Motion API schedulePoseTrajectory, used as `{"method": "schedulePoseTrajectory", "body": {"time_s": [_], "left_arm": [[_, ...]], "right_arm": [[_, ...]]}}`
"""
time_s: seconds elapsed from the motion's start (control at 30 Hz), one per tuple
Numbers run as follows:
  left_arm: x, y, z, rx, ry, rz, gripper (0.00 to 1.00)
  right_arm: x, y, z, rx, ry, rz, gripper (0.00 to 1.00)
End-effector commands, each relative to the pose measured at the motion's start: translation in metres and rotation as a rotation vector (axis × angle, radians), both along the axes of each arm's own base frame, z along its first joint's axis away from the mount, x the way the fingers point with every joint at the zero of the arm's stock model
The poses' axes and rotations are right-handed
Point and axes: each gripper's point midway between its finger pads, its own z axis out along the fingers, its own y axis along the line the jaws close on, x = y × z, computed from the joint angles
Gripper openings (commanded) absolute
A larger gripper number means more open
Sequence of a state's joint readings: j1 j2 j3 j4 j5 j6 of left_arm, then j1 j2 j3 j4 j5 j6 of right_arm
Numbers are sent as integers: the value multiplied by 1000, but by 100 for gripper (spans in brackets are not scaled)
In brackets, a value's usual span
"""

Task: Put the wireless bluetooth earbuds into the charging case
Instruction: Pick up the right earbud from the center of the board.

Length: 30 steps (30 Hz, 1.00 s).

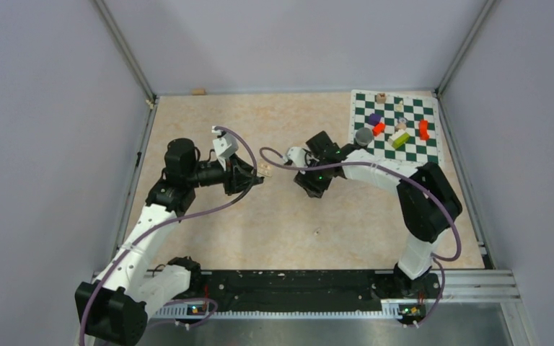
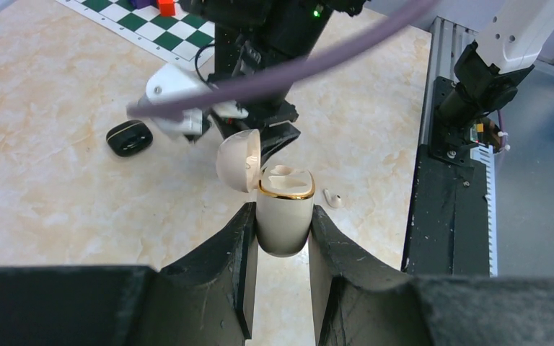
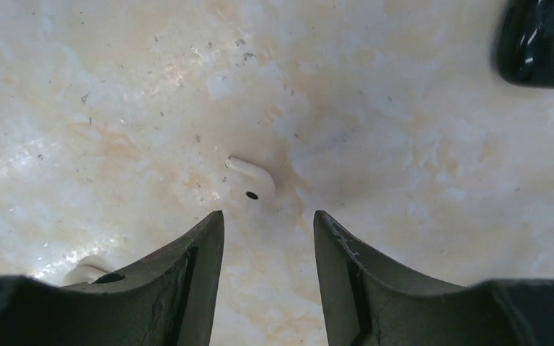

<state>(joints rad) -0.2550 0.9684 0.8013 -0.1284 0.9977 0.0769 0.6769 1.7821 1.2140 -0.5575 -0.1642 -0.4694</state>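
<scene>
Now our left fingers [image 2: 239,252] clamp the open charging case [image 2: 283,216]; our right fingers [image 3: 195,267] stand apart, a whitish earbud [image 3: 254,180] on the tabletop [image 3: 418,187] just beyond their tips.

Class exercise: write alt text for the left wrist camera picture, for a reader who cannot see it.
The left gripper clamps a white, gold-rimmed charging case upright, its lid flipped open. One white earbud lies on the table just right of it; a black case lies farther off at picture left, near the right arm.
</scene>
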Motion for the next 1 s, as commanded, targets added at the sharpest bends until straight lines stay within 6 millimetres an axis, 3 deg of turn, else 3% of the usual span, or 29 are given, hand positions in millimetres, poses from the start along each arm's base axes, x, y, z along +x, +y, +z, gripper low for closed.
{"method": "schedulePoseTrajectory", "body": {"time_s": [0.0,0.4,0.7,0.97], "left_arm": [[-1,1,15,-26,-66,-10,0],[-4,1,17,-33,-66,-23,0],[-5,0,18,-37,-66,-29,0],[-4,0,17,-36,-61,-30,0]], "right_arm": [[-5,6,15,240,116,-17,48],[-15,6,-8,342,261,-28,44],[1,1,-36,274,265,-114,42],[1,-1,-39,276,280,-118,37]]}}
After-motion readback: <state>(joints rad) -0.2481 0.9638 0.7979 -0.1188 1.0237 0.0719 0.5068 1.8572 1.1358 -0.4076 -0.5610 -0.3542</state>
